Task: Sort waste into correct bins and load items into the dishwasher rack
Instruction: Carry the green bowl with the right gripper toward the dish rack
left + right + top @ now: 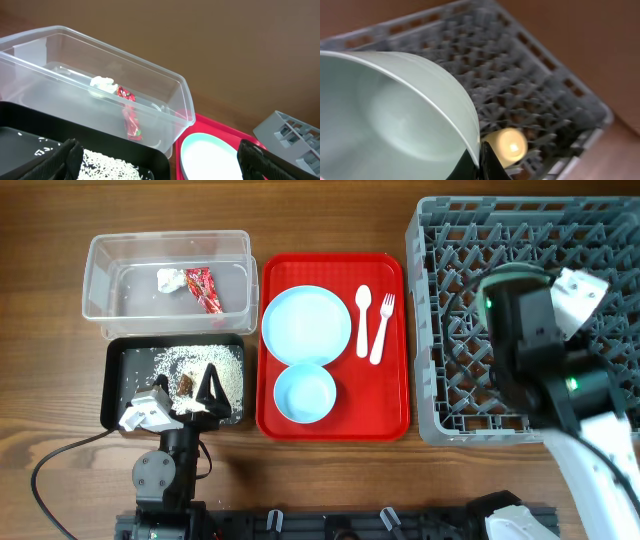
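Left pincer (207,394) hangs wide and empty over the near edge of the black tray (112,390), right above the rice-like crumbs (195,360) and brown scrap (186,385). If it dips, its spread fingers could plough the grains out over the rim. Behind it, the clear tub (100,280) holds the white tissue (168,278) and red wrapper (203,290). The wrapper's print is too small to read.

On the red tray (395,380) wait the blue plate (306,325), small blue bowl (304,394), spoon (363,320) and fork (382,330).

Further right, the right pincer (481,162) nips the pale green bowl (395,115) by its rim alone, above the dishwasher rack (440,330). The yellow cup (510,142) sits among the pegs below. Such a thin edge grip looks liable to let the bowl swing or slip. Released carelessly, it could strike the cup or wedge crooked on the pegs. No brand or label shows anywhere.
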`<act>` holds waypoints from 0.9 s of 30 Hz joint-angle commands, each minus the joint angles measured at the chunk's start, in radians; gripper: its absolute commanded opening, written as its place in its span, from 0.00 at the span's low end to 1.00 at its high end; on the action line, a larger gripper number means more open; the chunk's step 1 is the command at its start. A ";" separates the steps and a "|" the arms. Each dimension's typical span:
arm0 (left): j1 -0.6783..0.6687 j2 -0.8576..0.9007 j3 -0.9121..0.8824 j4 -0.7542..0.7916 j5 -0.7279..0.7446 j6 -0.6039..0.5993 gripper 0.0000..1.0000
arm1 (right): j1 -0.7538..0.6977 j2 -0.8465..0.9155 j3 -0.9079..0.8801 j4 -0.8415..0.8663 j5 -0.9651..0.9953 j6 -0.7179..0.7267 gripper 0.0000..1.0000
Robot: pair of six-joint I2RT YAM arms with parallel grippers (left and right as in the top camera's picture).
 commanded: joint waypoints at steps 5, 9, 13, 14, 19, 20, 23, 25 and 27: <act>0.008 -0.005 -0.002 -0.003 -0.003 -0.009 1.00 | -0.057 0.276 0.015 0.117 0.229 -0.057 0.04; 0.008 -0.005 -0.003 -0.003 -0.003 -0.009 1.00 | -0.057 0.401 0.015 0.230 0.387 -0.169 0.04; 0.008 -0.005 -0.002 -0.003 -0.003 -0.009 1.00 | -0.057 0.460 0.015 0.408 0.418 -0.369 0.04; 0.008 -0.005 -0.002 -0.003 -0.003 -0.009 1.00 | -0.058 0.468 0.015 0.436 0.420 -0.400 0.04; 0.008 -0.005 -0.002 -0.003 -0.003 -0.009 1.00 | -0.058 0.520 0.015 0.592 0.448 -0.589 0.04; 0.008 -0.005 -0.002 -0.003 -0.003 -0.009 1.00 | -0.058 0.531 0.015 0.592 0.448 -0.594 0.04; 0.008 -0.005 -0.002 -0.003 -0.003 -0.009 0.99 | -0.059 0.571 0.015 0.566 0.447 -0.593 0.04; 0.008 -0.005 -0.003 -0.003 -0.003 -0.009 1.00 | -0.059 0.600 0.015 0.545 0.447 -0.590 0.04; 0.008 -0.005 -0.002 -0.003 -0.003 -0.009 1.00 | -0.059 0.622 0.015 0.518 0.446 -0.577 0.04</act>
